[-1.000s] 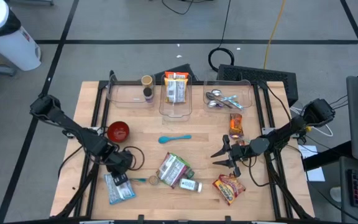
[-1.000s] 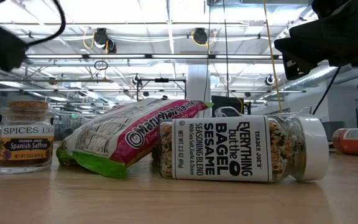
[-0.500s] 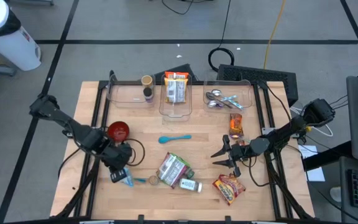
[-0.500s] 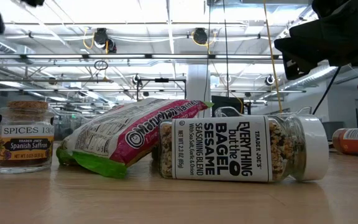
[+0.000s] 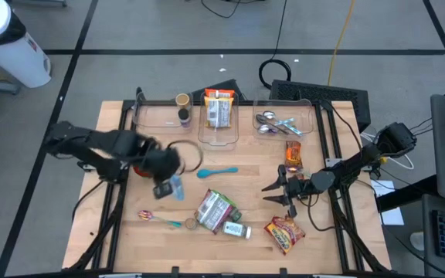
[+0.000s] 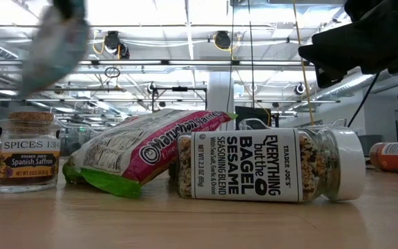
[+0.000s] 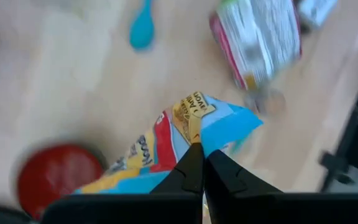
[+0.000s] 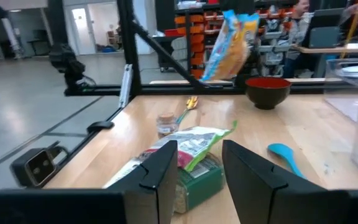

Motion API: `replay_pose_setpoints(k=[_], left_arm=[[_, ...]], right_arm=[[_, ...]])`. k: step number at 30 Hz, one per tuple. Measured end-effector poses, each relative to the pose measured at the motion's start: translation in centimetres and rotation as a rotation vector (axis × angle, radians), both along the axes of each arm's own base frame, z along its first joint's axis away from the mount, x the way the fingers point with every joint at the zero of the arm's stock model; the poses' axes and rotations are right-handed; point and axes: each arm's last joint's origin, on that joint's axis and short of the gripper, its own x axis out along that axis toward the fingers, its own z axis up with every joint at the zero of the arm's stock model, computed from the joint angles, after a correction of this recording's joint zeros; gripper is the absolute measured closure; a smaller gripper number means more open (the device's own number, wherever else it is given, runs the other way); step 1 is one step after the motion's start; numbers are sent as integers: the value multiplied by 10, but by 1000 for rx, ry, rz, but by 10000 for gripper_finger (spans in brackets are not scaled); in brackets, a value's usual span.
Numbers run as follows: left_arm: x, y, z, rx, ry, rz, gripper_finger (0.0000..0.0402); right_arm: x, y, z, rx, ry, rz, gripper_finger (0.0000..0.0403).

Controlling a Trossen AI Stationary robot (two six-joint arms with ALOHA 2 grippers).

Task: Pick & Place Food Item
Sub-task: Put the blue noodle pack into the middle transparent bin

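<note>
A blue, red and yellow food packet (image 5: 174,188) hangs in the air over the table's left half, with my left gripper (image 5: 162,184) shut on it. The right wrist view shows the packet (image 8: 231,46) well above the wood, and the low view shows it as a blur (image 6: 52,48) at upper left. My right gripper (image 5: 279,193) waits open and level over the table's right half, nothing between its fingers (image 8: 166,168). My left gripper pinches an edge of the packet (image 7: 191,134) between its two shut fingers (image 7: 194,171). The fingers come from above, pointing steeply down. The packet hangs below them, tilted and clear of the table.
A red bowl (image 5: 147,164) and a blue spoon (image 5: 217,171) lie close to the hanging packet. A pink-green bag (image 5: 213,208), a seasoning jar (image 5: 238,230) and a small spice jar (image 5: 191,223) lie in the middle. A red snack bag (image 5: 284,234) lies near right. Three clear bins (image 5: 161,117) line the far edge.
My left gripper has risen from the near left of the table and gone toward the far edge and the centre, rolling and tipping as it went. The blue packet, which lay flat on the wood, is now lifted clear and hangs below the fingers.
</note>
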Motion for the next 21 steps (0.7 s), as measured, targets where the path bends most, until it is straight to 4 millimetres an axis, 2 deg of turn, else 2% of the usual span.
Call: replay_pose_setpoints(k=[6, 12, 21], left_arm=[[45, 47, 11, 90, -13, -95, 401], [80, 97, 22, 170, -29, -153, 401], [113, 179, 38, 292, -89, -83, 401]], right_arm=[[0, 0, 0, 0, 5, 0, 284], [0, 0, -1, 23, 16, 1, 284], [0, 0, -2, 21, 20, 0, 284]])
